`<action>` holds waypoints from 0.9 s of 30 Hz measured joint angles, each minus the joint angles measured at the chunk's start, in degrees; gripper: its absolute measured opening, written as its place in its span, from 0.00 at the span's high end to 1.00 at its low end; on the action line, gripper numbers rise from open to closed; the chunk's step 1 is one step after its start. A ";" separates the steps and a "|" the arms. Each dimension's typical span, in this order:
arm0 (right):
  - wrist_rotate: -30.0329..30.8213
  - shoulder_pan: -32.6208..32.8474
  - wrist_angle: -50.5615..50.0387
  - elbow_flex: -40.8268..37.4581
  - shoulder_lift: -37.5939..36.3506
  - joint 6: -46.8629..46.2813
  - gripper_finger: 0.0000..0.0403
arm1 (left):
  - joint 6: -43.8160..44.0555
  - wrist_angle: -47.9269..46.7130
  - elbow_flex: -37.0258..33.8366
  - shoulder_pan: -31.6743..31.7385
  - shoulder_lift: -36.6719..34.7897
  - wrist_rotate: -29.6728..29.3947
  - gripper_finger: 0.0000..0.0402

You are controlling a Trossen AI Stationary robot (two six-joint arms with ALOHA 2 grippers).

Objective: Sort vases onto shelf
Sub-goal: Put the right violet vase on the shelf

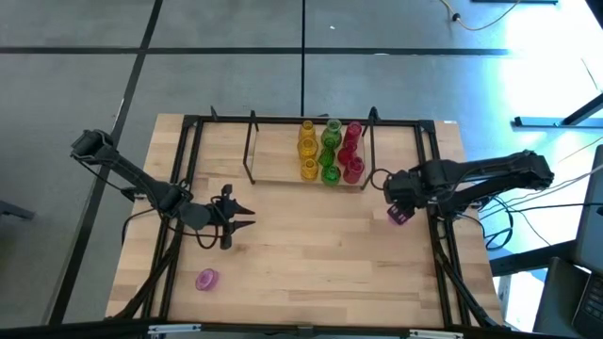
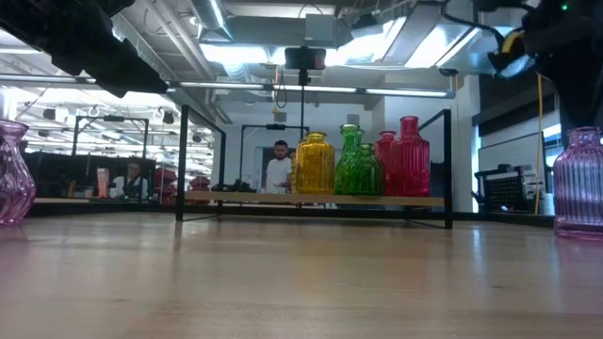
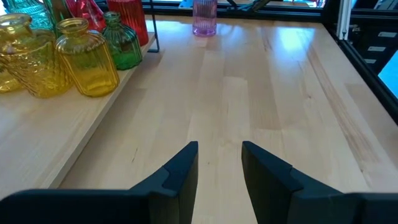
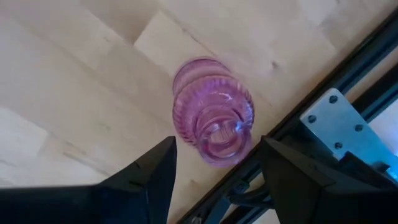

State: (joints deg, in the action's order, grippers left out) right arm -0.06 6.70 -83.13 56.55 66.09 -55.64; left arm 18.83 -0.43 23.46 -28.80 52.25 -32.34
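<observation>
Yellow [image 1: 308, 149], green [image 1: 330, 151] and red vases [image 1: 351, 151] stand in rows on the right part of the shelf [image 1: 278, 162]. A purple vase [image 1: 398, 216] stands upright on the table by the right rail. My right gripper [image 1: 391, 191] hovers over it, open. In the right wrist view its fingers flank the purple vase [image 4: 212, 118] from above without touching it. A pink vase [image 1: 206, 279] stands near the table's near left corner. My left gripper [image 1: 247, 215] is open above the table's left middle, pointing right.
The black tabletop frame rail [image 4: 348, 124] runs close beside the purple vase. The shelf's black upright [image 1: 370, 141] stands just past the red vases. The left half of the shelf board [image 3: 37, 130] is bare wood. People show in the room beyond [image 2: 279, 169].
</observation>
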 joint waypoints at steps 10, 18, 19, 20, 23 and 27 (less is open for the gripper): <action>-0.78 0.02 2.70 -5.60 0.00 1.04 0.48 | -0.89 0.02 0.00 0.01 0.00 -0.17 0.71; 0.05 0.02 5.31 -6.01 -0.09 3.40 0.63 | -1.25 0.04 0.00 0.02 0.00 -0.34 0.71; 0.07 0.02 5.30 -5.97 -0.09 3.54 0.65 | -1.25 0.04 0.00 0.00 0.00 -0.35 0.71; 0.22 0.02 5.31 -5.93 -0.11 3.69 0.67 | -1.25 0.03 0.00 0.02 0.00 -0.35 0.71; 0.51 0.02 5.40 -5.89 -0.13 5.19 0.70 | -1.27 0.04 0.00 0.02 0.00 -0.37 0.71; 0.88 0.02 5.96 -5.90 -0.13 8.03 0.72 | -1.29 0.04 0.00 0.02 0.00 -0.39 0.71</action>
State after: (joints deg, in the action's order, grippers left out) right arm 0.82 6.72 -77.17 50.65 65.95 -47.61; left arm 17.54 -0.38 23.46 -28.77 52.25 -32.73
